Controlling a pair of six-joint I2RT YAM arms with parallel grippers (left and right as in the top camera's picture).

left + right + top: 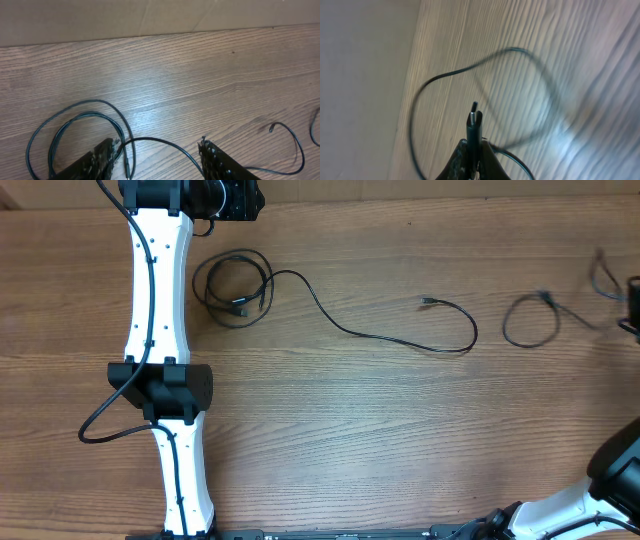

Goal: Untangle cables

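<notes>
A thin black cable lies in a small coil [235, 285] at the back left. Its long tail [390, 338] runs right to a plug end [425, 302]. A second thin black cable makes a loop [530, 322] at the right and leads to my right gripper [633, 305] at the frame edge. In the right wrist view my right gripper [474, 147] is shut on this cable's plug [474, 122], with the loop [520, 95] lying blurred on the wood. My left gripper [160, 152] is open over the coil [75, 130]; nothing is between its fingers.
The left arm [160, 330] stretches from the front edge to the back, with its own thicker black wire [100, 425] hanging at its left. The right arm's base [443, 531] is at the front right. A cardboard wall [150, 15] borders the table's back edge.
</notes>
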